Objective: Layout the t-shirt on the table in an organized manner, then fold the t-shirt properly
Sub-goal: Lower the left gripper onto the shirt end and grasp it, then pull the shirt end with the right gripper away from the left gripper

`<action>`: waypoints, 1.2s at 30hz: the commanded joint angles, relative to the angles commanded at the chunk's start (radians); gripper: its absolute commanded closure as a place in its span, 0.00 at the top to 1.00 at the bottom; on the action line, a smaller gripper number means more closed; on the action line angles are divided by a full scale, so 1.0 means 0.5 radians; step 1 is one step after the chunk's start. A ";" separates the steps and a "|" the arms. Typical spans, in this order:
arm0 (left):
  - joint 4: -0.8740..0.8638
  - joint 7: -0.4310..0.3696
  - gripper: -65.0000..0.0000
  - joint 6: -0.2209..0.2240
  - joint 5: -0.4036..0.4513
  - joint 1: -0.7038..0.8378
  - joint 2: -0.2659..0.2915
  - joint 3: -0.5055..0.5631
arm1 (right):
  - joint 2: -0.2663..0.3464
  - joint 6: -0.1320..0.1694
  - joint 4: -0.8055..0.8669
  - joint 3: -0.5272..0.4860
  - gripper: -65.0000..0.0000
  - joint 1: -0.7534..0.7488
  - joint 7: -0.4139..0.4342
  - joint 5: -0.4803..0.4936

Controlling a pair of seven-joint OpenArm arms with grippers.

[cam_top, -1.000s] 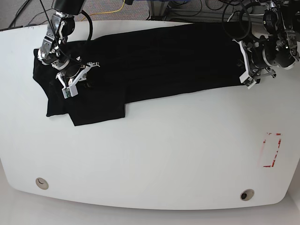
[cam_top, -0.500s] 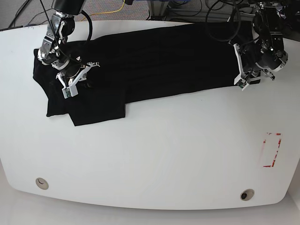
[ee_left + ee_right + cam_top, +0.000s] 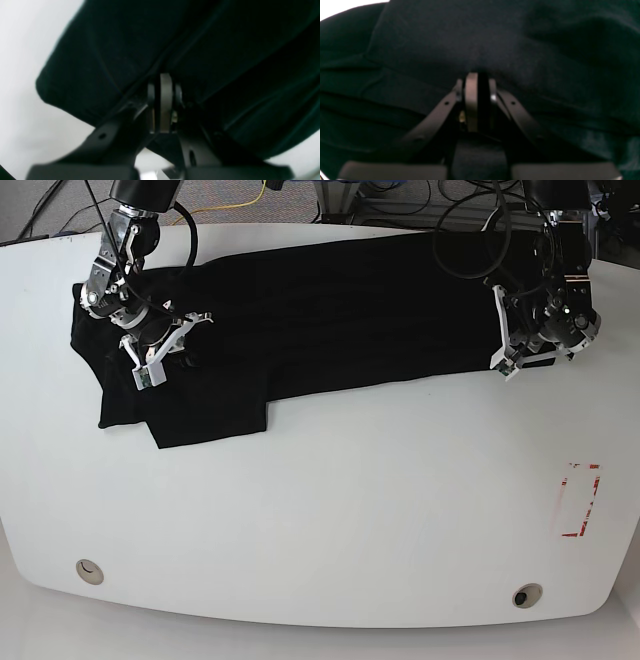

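The left gripper [image 3: 505, 360] has moved slightly inward and now sits at the shirt's end, while the right gripper [image 3: 160, 360] has stayed put at 10 o'clock. Both grippers are pinched tight on the black t-shirt [image 3: 320, 310], with cloth bunched at their closed tips in the wrist views. The shirt lies spread along the 12 o'clock side of the white table [image 3: 350, 510].
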 joint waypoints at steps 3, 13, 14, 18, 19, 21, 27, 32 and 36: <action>-0.080 -0.034 0.01 0.000 0.003 -0.028 -0.012 0.000 | 0.000 0.000 0.000 0.000 0.09 0.000 0.000 0.000; -0.405 -0.098 0.03 0.000 0.000 -0.264 -0.098 0.126 | 0.000 0.000 0.003 0.000 0.09 0.003 0.000 0.000; -0.402 -0.098 0.03 0.000 -0.003 -0.264 -0.110 0.129 | 0.000 0.000 0.006 0.000 0.09 0.003 0.000 0.000; -0.399 -0.098 0.03 0.000 -0.003 -0.273 -0.120 0.129 | 0.000 0.000 0.015 0.000 0.10 0.028 -0.003 0.006; -0.399 -0.098 0.03 0.000 -0.003 -0.273 -0.120 0.129 | 0.000 0.000 0.028 0.003 0.10 0.037 -0.006 0.006; -0.399 -0.098 0.03 0.000 -0.003 -0.273 -0.123 0.129 | 0.000 0.000 0.068 0.006 0.12 0.043 -0.031 0.003; -0.399 -0.098 0.03 0.000 -0.003 -0.273 -0.126 0.129 | 0.003 0.000 0.390 0.009 0.47 0.101 -0.239 0.015; -0.399 -0.098 0.03 0.000 -0.003 -0.273 -0.126 0.129 | 0.000 0.000 0.617 0.009 0.82 0.206 -0.420 0.006; -0.399 -0.098 0.03 0.000 -0.003 -0.273 -0.126 0.129 | 0.003 0.000 0.592 0.009 0.99 0.365 -0.503 -0.003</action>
